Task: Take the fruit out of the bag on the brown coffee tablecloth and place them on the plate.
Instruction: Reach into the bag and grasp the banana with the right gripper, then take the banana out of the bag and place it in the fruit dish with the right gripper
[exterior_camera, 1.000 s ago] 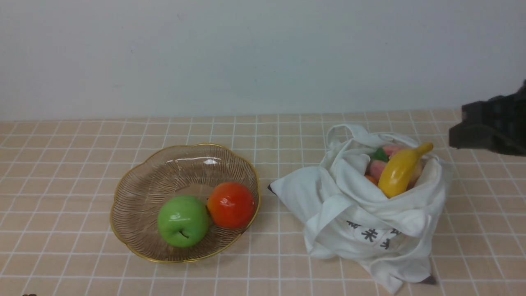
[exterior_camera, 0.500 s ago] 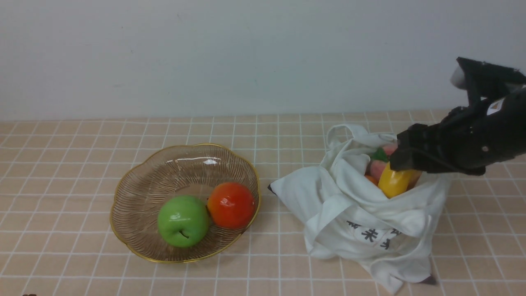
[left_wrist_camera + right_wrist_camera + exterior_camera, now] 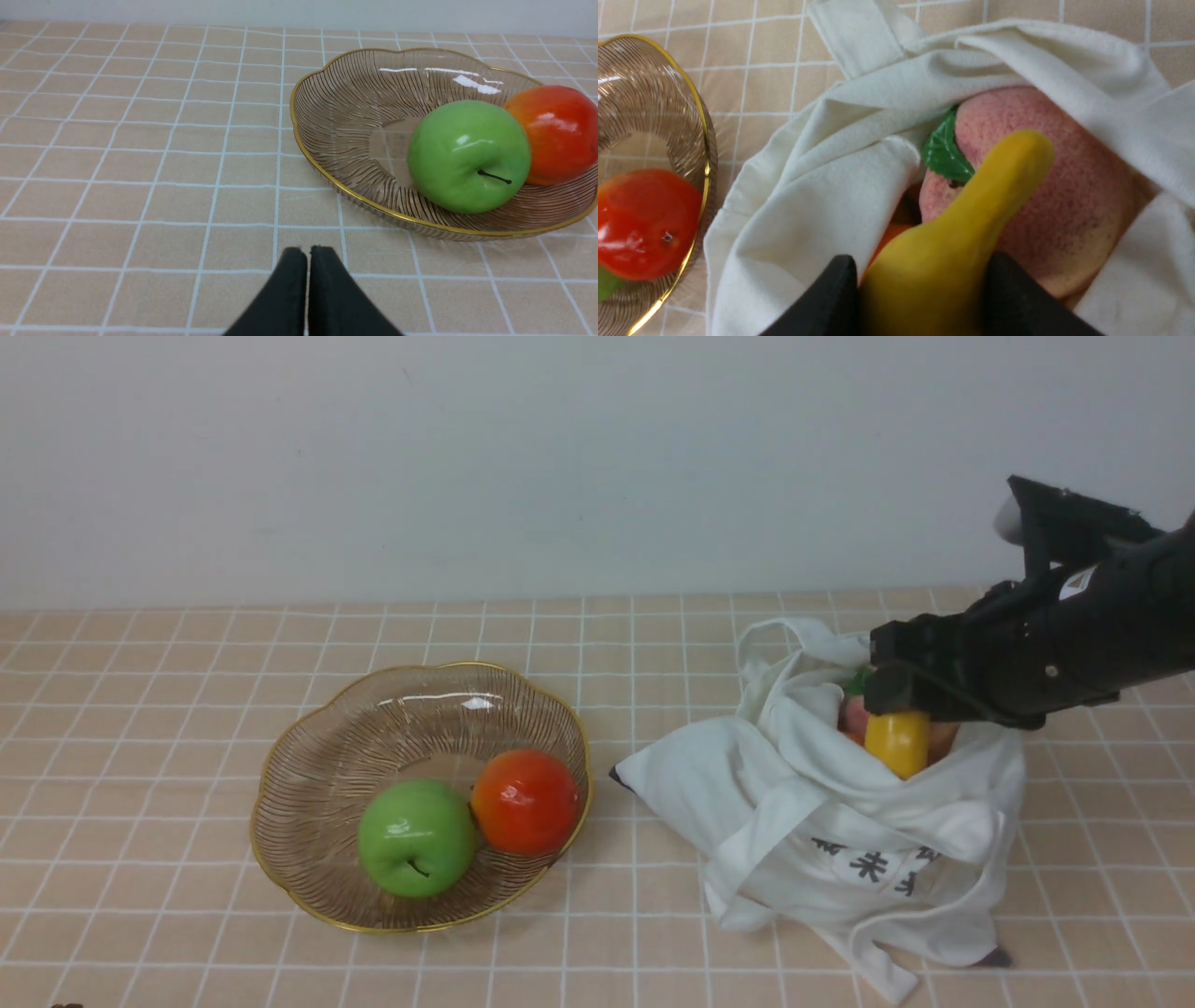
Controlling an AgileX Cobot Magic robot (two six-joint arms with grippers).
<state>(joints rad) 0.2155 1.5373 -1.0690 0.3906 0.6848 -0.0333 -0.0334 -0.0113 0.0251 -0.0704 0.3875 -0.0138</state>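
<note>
Right claw (image 3: 922, 298) clamps the banana (image 3: 966, 233) at the bag (image 3: 840, 821)'s mouth, for lifting to the plate (image 3: 317, 775). Left claw (image 3: 307, 284) sits closed and empty.

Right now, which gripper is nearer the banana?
Right. The right gripper has its jaws on the banana in the bag; the left gripper sits shut over the tablecloth by the plate.

counts. one glass plate (image 3: 373, 728); one white cloth bag (image 3: 840, 821); one checked tablecloth (image 3: 140, 709). fruit, five pieces seen: two in the plate, one green apple (image 3: 416, 838) and one red-orange ball (image 3: 526, 802); three in the bag, one banana (image 3: 896, 742), one peach (image 3: 1064, 210), one orange piece (image 3: 889, 233), mostly hidden. two grippers: left gripper (image 3: 307, 261), right gripper (image 3: 920, 270).
</note>
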